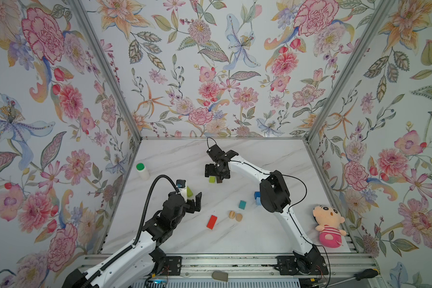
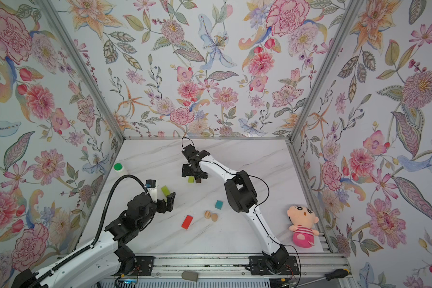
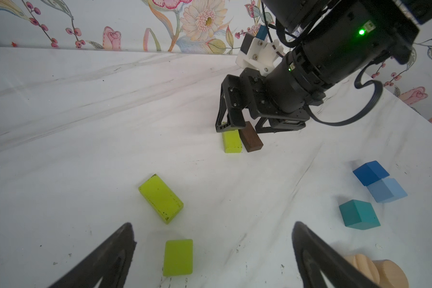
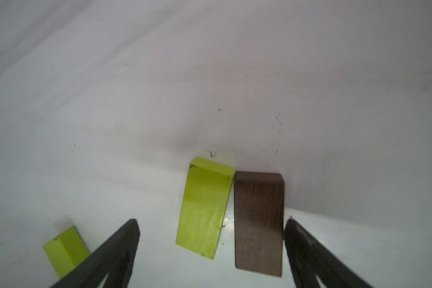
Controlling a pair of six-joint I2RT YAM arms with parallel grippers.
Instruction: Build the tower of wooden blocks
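Note:
A yellow-green block (image 4: 205,207) and a dark brown block (image 4: 258,222) lie flat side by side on the marble table, touching; no stacked tower shows. My right gripper (image 4: 211,221) is open, its fingers straddling the pair (image 1: 216,179). My left gripper (image 3: 213,225) is open and empty, with two more yellow-green blocks (image 3: 160,197) (image 3: 178,256) lying just ahead of it. The red block (image 1: 211,222), teal block (image 1: 242,204), two tan rounded pieces (image 1: 235,216) and two blue blocks (image 3: 379,182) lie loose in the middle, the blue ones beside the right arm's elbow.
A white green-capped bottle (image 1: 142,171) stands by the left wall. A pink plush doll (image 1: 328,225) lies at the right front corner. Floral walls close in three sides, and a metal rail (image 1: 235,264) with a screwdriver (image 1: 364,274) runs along the front.

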